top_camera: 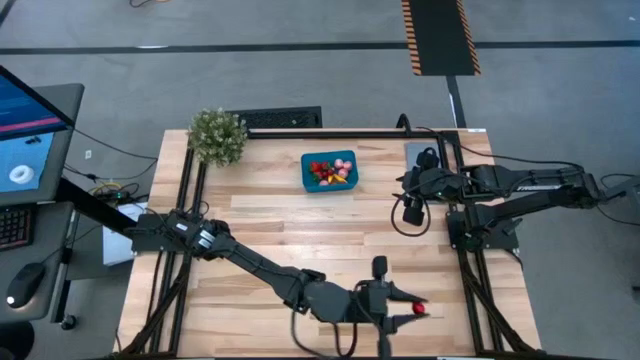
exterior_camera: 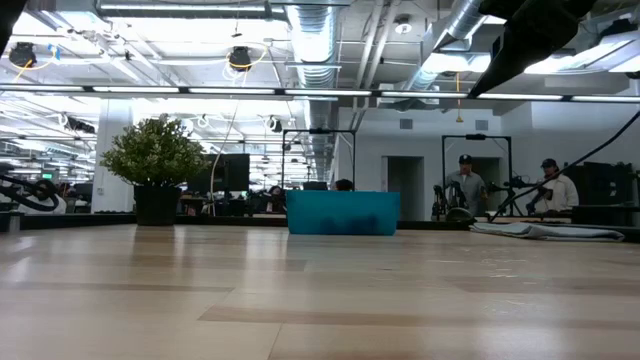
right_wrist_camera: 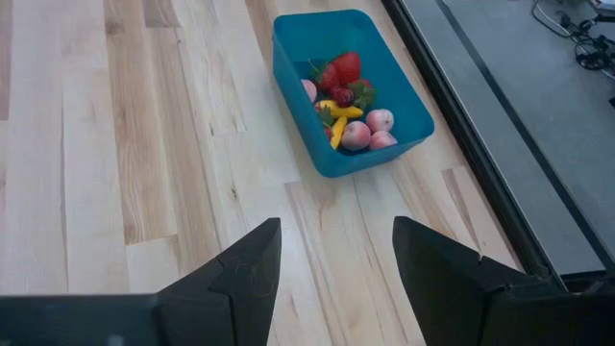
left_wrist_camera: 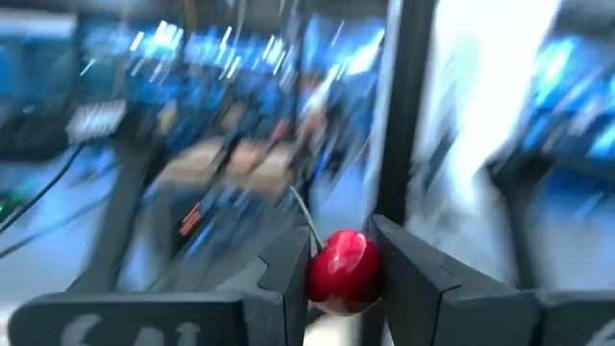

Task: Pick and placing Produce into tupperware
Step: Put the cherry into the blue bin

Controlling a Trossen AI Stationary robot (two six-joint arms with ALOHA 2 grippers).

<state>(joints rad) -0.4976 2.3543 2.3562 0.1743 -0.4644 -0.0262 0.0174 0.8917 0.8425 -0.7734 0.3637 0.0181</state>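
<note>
Red cherry (left_wrist_camera: pixel 343 272) between left gripper's (left_wrist_camera: pixel 348 279) fingers (left_wrist_camera: pixel 288 274)

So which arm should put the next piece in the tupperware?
Left. The left gripper already pinches a cherry near the table's front edge; the right gripper hangs open and empty beside the tupperware.

The setting was an open-plan robotics lab or industrial workspace. Exposed round ducts (exterior_camera: pixel 318 40) and pipes ran under an open ceiling with strip lighting. The floor (top_camera: pixel 250 70) was grey concrete marked with a black-and-yellow hazard strip (top_camera: pixel 438 36). A wooden table (top_camera: pixel 260 225) in a black frame carried 2 arms. A monitor (top_camera: pixel 30 130), keyboard and mouse stood beside it. In the background, 2 people (exterior_camera: pixel 462 185) stood among other rigs.
</note>
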